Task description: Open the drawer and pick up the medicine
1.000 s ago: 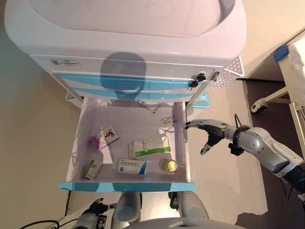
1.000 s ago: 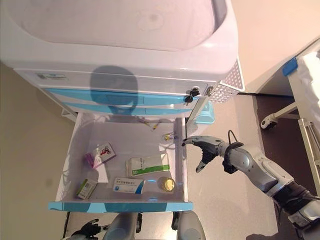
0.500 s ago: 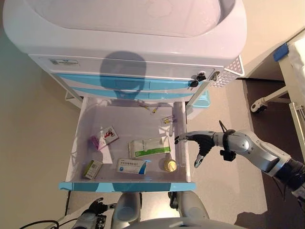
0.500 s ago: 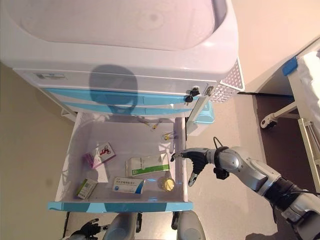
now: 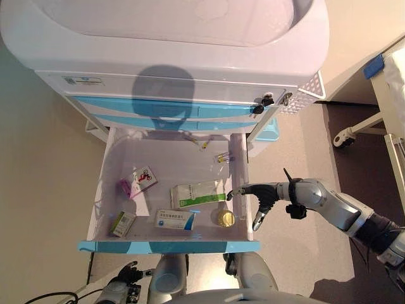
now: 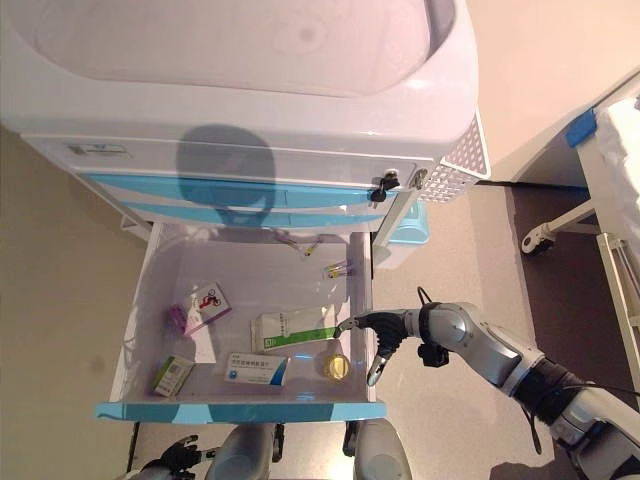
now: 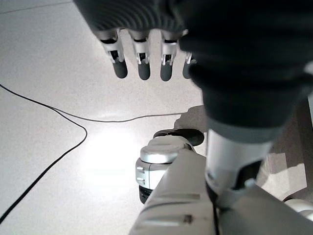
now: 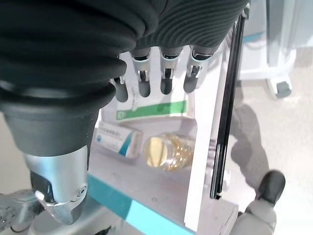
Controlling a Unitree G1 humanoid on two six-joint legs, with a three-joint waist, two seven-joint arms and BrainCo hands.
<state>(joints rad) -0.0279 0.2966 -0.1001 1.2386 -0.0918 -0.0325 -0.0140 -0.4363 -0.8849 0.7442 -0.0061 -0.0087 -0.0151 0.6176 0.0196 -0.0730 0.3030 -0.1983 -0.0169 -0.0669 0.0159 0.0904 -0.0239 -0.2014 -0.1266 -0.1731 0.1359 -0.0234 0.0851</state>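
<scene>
The cart's bottom drawer (image 5: 168,247) stands pulled out. Inside lie a yellow-capped bottle (image 5: 223,218), a white-and-green pack (image 5: 198,194), a blue-and-white box (image 5: 175,220), a pink-and-red box (image 5: 144,179), a small green box (image 5: 123,223) and small vials (image 5: 221,158). My right hand (image 5: 262,193) is open, its fingers reaching over the drawer's right wall, just above the bottle (image 8: 166,151) and pack (image 8: 156,108), holding nothing. Above the floor in front of the drawer, my left hand (image 5: 123,288) hangs open with its fingers (image 7: 142,63) straight.
The white cart top (image 5: 171,38) overhangs two shut blue drawers (image 5: 164,111) with a key lock (image 5: 261,104). A light blue bin (image 5: 269,132) sits at the cart's right side. A white wheeled frame (image 5: 345,136) stands at the far right.
My right hand has moved left and toward the drawer front; its fingertips now reach over the right wall near the bottle. The left hand has stayed put.
</scene>
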